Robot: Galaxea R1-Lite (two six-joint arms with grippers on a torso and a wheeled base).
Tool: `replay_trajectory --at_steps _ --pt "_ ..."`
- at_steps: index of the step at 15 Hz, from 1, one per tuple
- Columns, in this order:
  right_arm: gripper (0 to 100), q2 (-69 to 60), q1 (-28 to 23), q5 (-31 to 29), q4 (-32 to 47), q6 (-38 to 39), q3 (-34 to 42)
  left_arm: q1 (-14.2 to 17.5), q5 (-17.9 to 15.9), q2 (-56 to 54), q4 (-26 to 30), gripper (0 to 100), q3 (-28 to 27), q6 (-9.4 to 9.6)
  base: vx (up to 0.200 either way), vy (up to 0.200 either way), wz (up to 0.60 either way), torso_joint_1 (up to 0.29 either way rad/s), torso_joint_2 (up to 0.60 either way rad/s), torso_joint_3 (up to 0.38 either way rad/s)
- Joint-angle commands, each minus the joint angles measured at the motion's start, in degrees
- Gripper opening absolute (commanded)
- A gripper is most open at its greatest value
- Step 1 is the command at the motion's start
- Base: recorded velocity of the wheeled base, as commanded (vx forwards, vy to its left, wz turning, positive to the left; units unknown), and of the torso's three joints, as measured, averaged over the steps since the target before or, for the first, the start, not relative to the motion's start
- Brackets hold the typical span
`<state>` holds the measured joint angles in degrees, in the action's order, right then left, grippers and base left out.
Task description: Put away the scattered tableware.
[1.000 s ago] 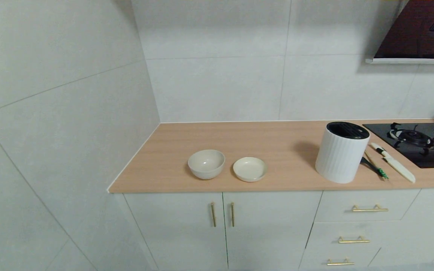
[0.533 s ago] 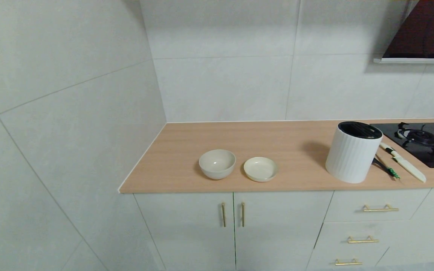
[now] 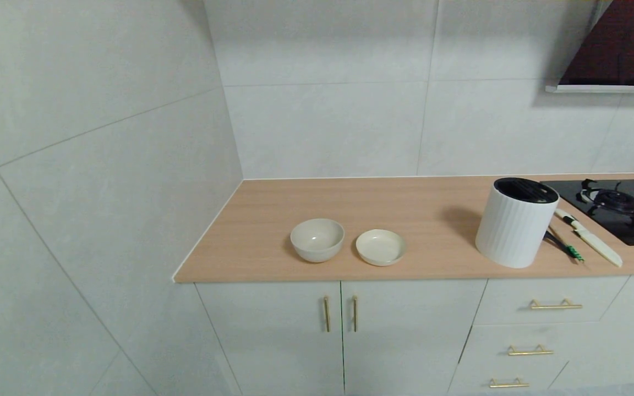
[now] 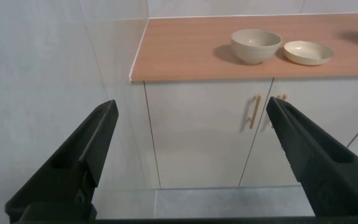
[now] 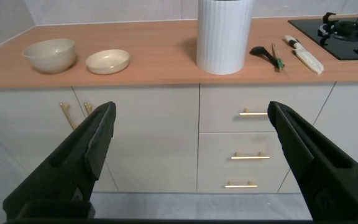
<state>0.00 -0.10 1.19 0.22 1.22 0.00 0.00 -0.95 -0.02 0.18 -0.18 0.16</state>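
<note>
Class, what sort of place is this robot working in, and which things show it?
Probably a home kitchen. A gas hob is set into a wooden countertop over white cabinets, a range hood hangs above it, and a bowl and shallow dish sit on the counter.

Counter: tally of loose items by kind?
Bowl: 1
Dish: 1
Holder: 1
Knife: 1
Dark utensil: 1
Total: 5
</note>
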Motion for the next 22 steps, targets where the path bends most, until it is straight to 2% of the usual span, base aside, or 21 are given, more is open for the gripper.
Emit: replay_trajectory --at_steps 1,10,22 --pt "100 0.0 0.0 0.0 0.0 0.0 0.0 0.0 0.0 0.0 0.0 100 0.0 0.02 0.0 0.0 0.0 0.0 0.0 0.0" --pt "100 0.0 0.0 0.0 0.0 0.0 0.0 0.0 0.0 0.0 0.0 100 0.0 -0.07 0.0 0.0 0.0 -0.159 0.35 0.185" --pt "100 0.0 0.0 0.0 0.0 0.1 0.0 0.0 0.0 0.0 0.0 100 0.0 -0.07 0.0 0.0 0.0 -0.233 0.53 0.294"
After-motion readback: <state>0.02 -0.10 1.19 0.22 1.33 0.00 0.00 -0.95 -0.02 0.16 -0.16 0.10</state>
